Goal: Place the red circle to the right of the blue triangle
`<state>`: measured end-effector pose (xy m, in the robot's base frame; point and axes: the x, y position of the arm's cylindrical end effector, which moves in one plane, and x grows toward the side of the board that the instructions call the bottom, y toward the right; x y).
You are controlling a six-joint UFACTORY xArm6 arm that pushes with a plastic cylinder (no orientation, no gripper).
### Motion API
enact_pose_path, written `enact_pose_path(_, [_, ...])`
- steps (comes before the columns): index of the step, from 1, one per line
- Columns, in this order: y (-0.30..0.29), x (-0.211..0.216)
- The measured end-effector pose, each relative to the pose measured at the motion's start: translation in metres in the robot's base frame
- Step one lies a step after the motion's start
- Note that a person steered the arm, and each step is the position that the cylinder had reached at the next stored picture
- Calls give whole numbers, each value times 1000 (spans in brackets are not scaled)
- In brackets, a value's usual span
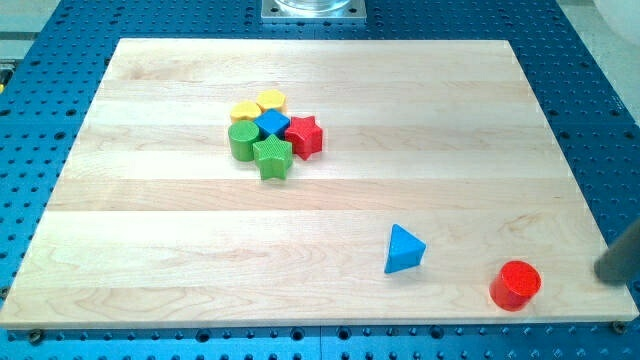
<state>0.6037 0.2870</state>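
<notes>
The red circle stands near the board's bottom right corner. The blue triangle lies to its left and a little higher, about a hand's width away. My rod enters at the view's right edge; its visible lower end, my tip, sits just right of the red circle, apart from it, just inside the board's right edge.
A tight cluster sits upper left of centre: a yellow block, a yellow hexagon, a blue cube, a red star, a green cylinder and a green star. The wooden board lies on a blue perforated table.
</notes>
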Motion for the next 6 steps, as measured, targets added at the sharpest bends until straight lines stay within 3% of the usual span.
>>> enact_pose_path(1, [-26,13])
enact_pose_path(3, [-163,13])
enact_pose_path(5, [-165,-2])
enact_pose_path(6, [-193,-34])
